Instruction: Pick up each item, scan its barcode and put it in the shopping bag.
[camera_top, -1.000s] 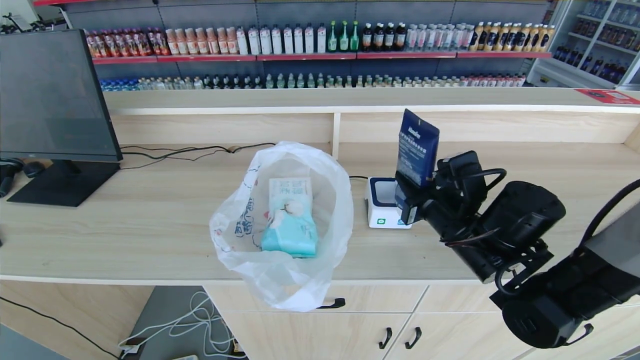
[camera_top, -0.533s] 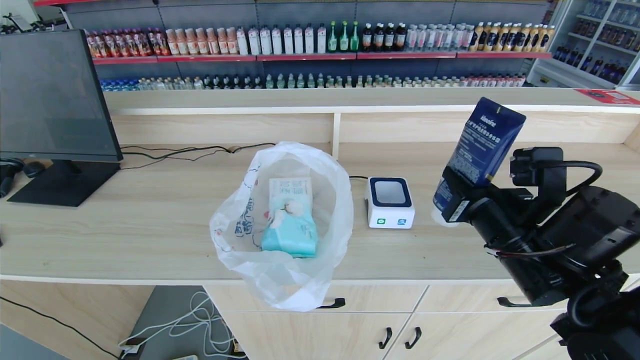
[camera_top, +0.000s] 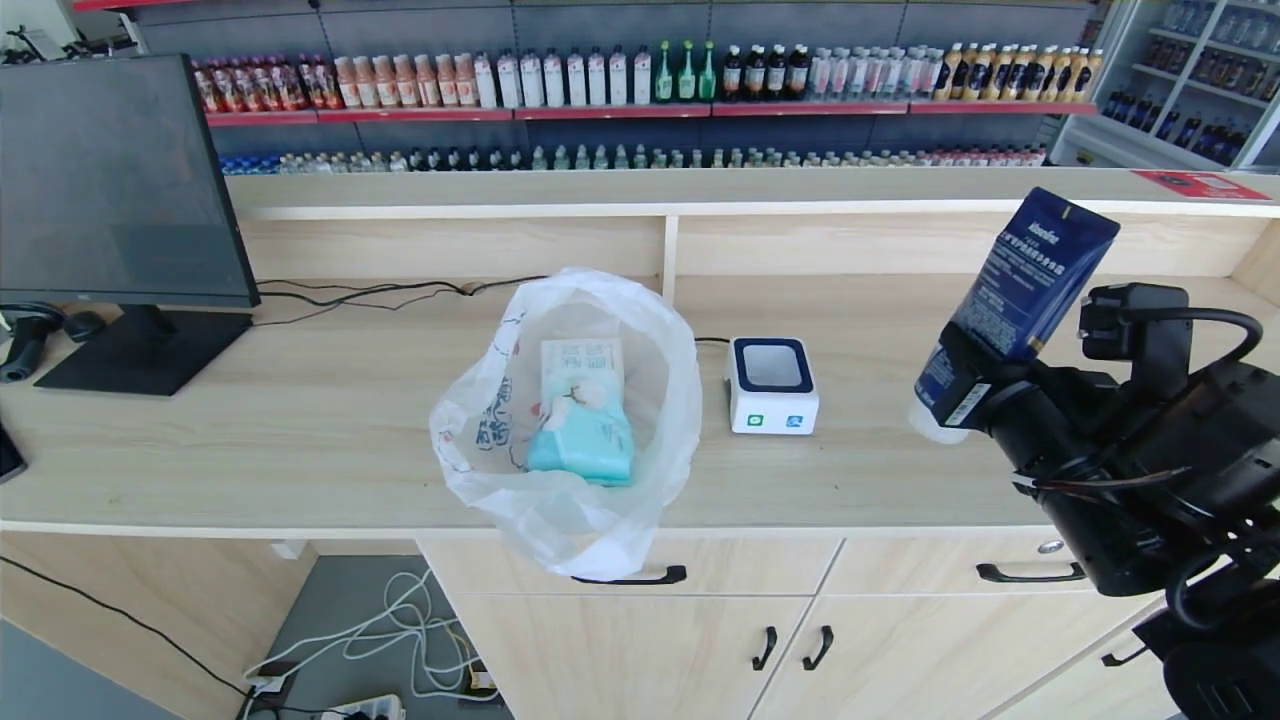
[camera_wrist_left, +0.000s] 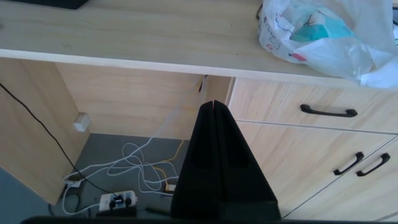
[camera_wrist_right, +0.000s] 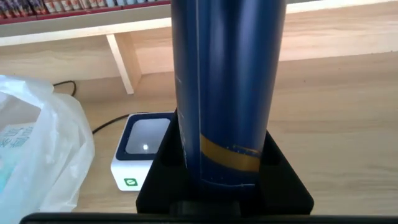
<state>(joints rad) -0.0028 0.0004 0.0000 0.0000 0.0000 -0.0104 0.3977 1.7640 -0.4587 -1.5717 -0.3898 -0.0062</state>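
At the right of the head view, the right gripper clamps a blue tube, tilted, well right of the scanner. The step looks like scanning or bagging; next, carry it left toward the centre shopping bag. The left gripper sits closed, empty.

A dark blue tube stood tilted, white cap down, at frame right, clamped in the right gripper. The white scanner sat at centre, just beside the open translucent shopping bag, which held a teal-and-white pack.
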